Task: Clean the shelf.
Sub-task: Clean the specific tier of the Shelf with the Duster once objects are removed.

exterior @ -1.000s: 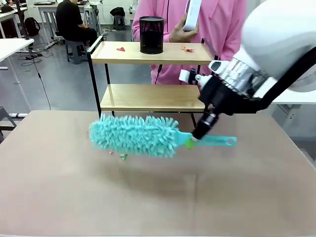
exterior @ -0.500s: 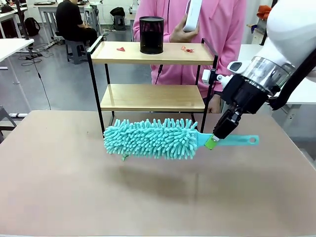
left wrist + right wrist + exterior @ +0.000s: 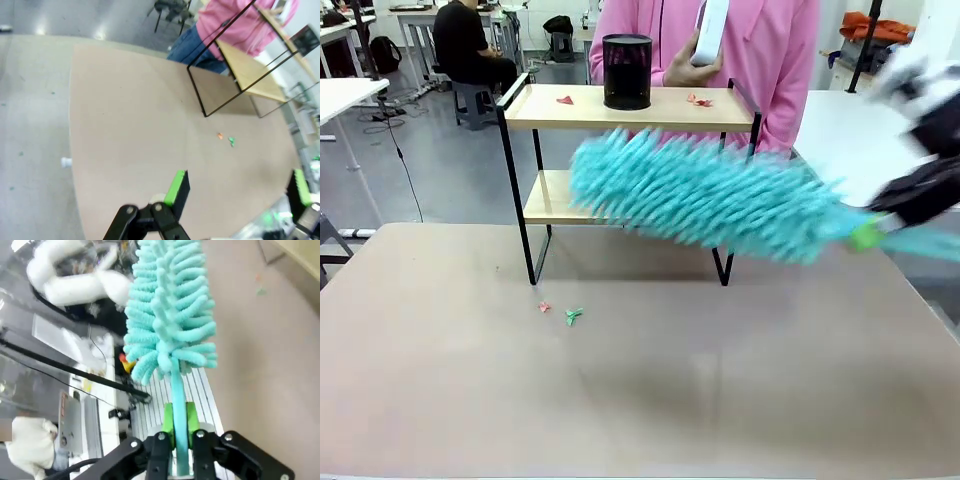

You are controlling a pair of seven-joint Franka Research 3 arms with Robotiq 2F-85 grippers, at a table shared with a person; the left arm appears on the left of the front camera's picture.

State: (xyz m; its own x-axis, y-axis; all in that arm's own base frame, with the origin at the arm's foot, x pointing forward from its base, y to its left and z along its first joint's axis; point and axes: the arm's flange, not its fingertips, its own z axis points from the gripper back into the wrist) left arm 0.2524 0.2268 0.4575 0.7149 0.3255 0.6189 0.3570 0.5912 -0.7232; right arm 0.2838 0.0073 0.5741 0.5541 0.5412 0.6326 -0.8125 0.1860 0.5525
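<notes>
Here's the right gripper pinching the teal duster by its thin handle, green-padded fingers pressing in from both sides. The duster is blurring in the front view. Its long axis is running almost side to side, with the fluffy head pointing to the robot's left and tipping slightly upward. The shelf is standing just beyond that head, at the far side of the surface, so the right arm looks far better placed. On the top board sits a black mesh cup, contents hidden, with red scraps on either side. Loose bits are lying on the surface in front. The left gripper is hanging spread and holding nothing, well apart.
</notes>
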